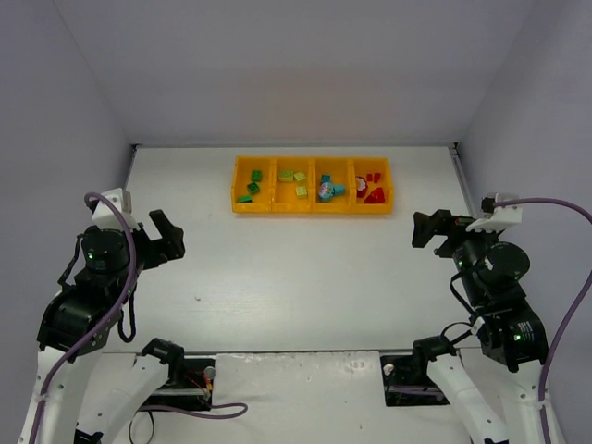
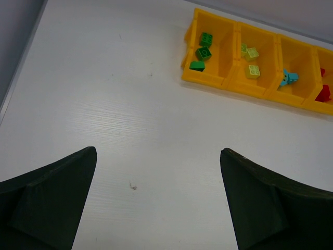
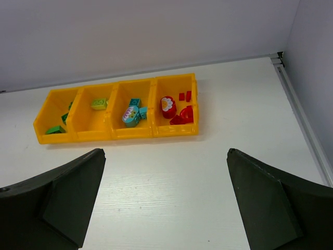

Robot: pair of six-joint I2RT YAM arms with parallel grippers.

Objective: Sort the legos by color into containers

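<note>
The orange-yellow tray [image 1: 311, 209] of four compartments lies at the far middle of the table. Dark green legos [image 1: 252, 186] lie in its left compartment, lime legos [image 1: 298, 178] in the second, teal-blue legos [image 1: 329, 190] in the third, red legos [image 1: 372, 186] in the right one. The tray also shows in the left wrist view [image 2: 208, 80] and the right wrist view [image 3: 114, 133]. My left gripper [image 1: 166, 238] is open and empty, near the left side. My right gripper [image 1: 427, 229] is open and empty, near the right side. No lego lies on the table.
White walls enclose the table on the left, back and right. A small speck [image 2: 133, 186] marks the white table [image 1: 296, 287] between the left fingers.
</note>
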